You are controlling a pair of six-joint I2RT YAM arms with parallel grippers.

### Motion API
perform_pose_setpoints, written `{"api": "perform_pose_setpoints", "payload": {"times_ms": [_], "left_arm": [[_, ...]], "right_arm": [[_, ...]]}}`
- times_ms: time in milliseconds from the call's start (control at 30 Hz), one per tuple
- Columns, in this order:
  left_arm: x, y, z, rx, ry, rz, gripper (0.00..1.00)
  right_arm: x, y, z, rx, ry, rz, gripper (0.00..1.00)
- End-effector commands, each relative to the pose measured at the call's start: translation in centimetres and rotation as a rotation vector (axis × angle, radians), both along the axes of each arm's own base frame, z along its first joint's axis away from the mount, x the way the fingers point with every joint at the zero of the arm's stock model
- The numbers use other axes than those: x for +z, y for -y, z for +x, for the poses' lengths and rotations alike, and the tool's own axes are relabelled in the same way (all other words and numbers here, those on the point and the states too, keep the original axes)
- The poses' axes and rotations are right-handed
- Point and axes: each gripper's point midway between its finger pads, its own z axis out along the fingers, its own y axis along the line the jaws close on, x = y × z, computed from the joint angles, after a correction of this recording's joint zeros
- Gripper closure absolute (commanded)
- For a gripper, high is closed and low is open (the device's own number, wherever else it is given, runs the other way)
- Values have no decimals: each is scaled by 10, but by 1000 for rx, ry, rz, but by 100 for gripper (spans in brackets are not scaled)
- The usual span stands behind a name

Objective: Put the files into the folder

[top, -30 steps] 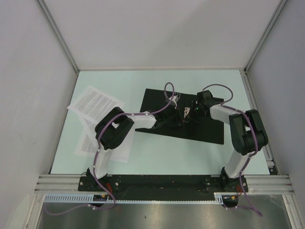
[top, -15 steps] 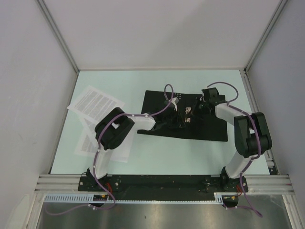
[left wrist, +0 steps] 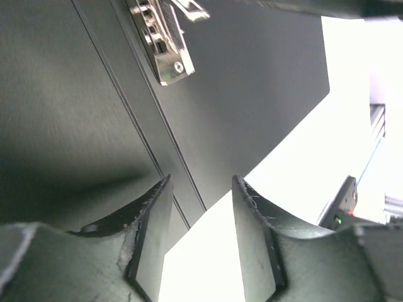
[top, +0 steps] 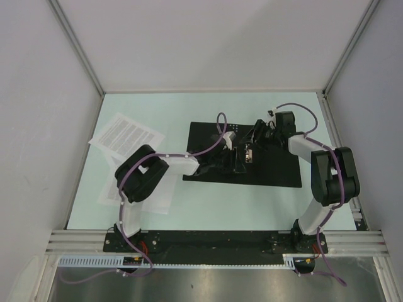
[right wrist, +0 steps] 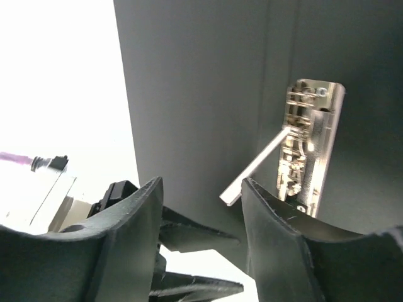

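Folder [top: 274, 173] lies open, black inside up, metal clip [right wrist: 308, 145] exposed. Left gripper [left wrist: 201, 184] and right gripper [right wrist: 201, 184] hang over it, fingers parted, holding nothing. Files [top: 126, 138] lie on the table [top: 220, 211] to its left, overlapping.

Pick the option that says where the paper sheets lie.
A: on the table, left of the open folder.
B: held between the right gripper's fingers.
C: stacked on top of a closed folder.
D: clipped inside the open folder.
A: the paper sheets lie on the table to the left of the open folder, whose black inside shows only its metal clip.
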Motion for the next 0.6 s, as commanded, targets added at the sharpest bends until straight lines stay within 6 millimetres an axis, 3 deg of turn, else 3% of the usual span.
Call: {"api": "perform_pose_setpoints", "payload": {"times_ms": [0,100,133,333,367,400,467,533,567], "left_arm": [[47,-1,-9,-48,89,-67,51],[53,-8,-11,-45,102,-56,48],[64,-10,-12,-42,122,-67,47],[75,-33,-23,-40,180,-31,40],[88,-35,-25,-39,204,-55,39],[82,-42,-30,-42,199,-45,38],[98,-48,-35,-42,233,-74,34],[101,-57,-41,-42,244,-77,30],[114,-61,-45,-42,266,-95,29]], "right_arm": [[28,-9,15,38,97,58,41],[29,-9,13,41,115,25,40],[32,-7,9,36,111,4,39],[19,17,-4,2,110,-215,30],[17,11,-7,28,102,-194,29],[15,8,-8,34,101,-171,29],[12,-3,-12,62,93,-127,29],[14,-10,-9,60,103,-95,29],[16,-14,-9,63,106,-86,29]]}}
